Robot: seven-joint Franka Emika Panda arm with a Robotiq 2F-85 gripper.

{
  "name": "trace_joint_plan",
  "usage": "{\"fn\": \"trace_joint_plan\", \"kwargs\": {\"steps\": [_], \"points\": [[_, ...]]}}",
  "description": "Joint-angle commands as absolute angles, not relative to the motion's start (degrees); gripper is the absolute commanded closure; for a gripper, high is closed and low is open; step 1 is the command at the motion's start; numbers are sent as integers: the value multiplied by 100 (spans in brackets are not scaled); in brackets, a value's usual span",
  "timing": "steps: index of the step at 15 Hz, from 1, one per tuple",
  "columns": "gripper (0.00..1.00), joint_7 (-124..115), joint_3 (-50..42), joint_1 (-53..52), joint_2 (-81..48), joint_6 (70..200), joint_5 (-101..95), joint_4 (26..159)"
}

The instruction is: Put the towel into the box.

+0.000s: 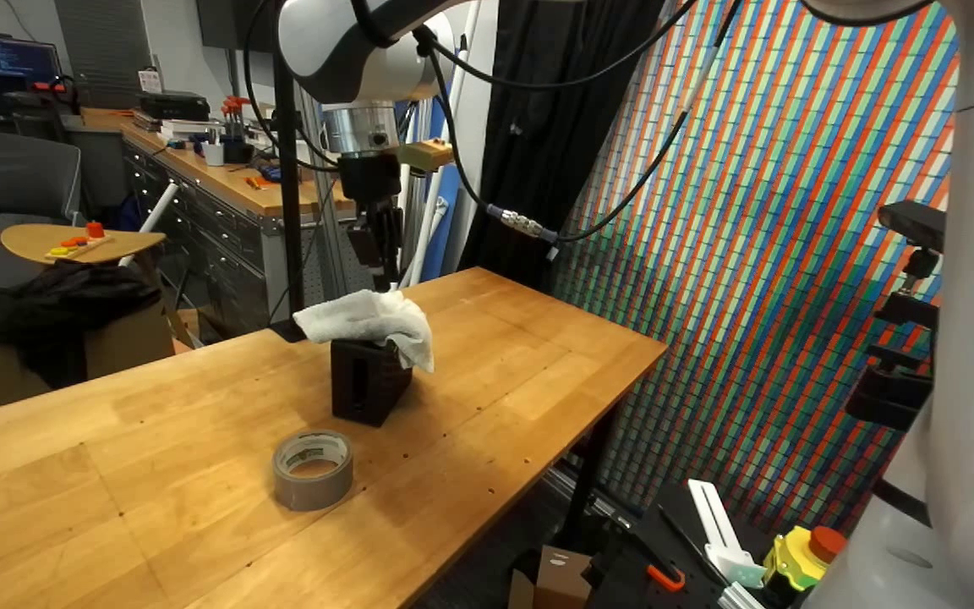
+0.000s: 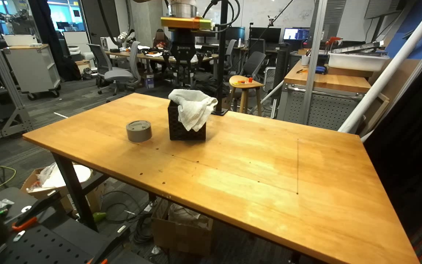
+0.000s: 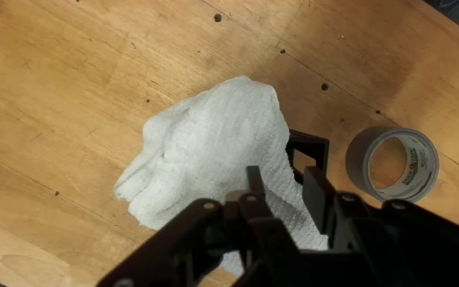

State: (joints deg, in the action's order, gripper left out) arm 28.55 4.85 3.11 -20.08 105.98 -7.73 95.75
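Observation:
A white rumpled towel [image 1: 369, 317] lies draped over the top of the black box [image 1: 384, 391], with one part hanging down its side. In an exterior view the towel [image 2: 195, 110] falls over the wall of the box [image 2: 181, 132] facing that camera. From the wrist, the towel [image 3: 217, 139] hides most of the box; only one corner of its rim [image 3: 322, 153] and a bit of the opening show. Directly above the towel, pointing down, is my gripper [image 3: 283, 179]. Its fingers stand apart with a gap between them, and no cloth appears pinched there.
A grey-brown tape roll [image 1: 313, 474] lies on the wooden table [image 2: 255, 205] close beside the box. A black post [image 2: 222, 73] rises from the table's edge behind the box, near the arm. Cables hang from the arm.

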Motion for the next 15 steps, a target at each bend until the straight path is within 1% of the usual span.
{"fn": "trace_joint_plan", "kwargs": {"steps": [1, 3, 5, 6, 9, 15], "points": [[95, 2817, 447, 194, -2011, 10715, -800, 9578], [100, 2842, 467, 167, -2083, 10762, -765, 9546], [100, 2870, 487, 149, -2189, 10847, -727, 9511], [98, 2887, 499, 147, -2230, 10893, -705, 9507], [96, 2956, 530, 163, -2439, 11028, -633, 9440], [97, 3108, 551, 305, -2765, 11392, -430, 9434]]}}
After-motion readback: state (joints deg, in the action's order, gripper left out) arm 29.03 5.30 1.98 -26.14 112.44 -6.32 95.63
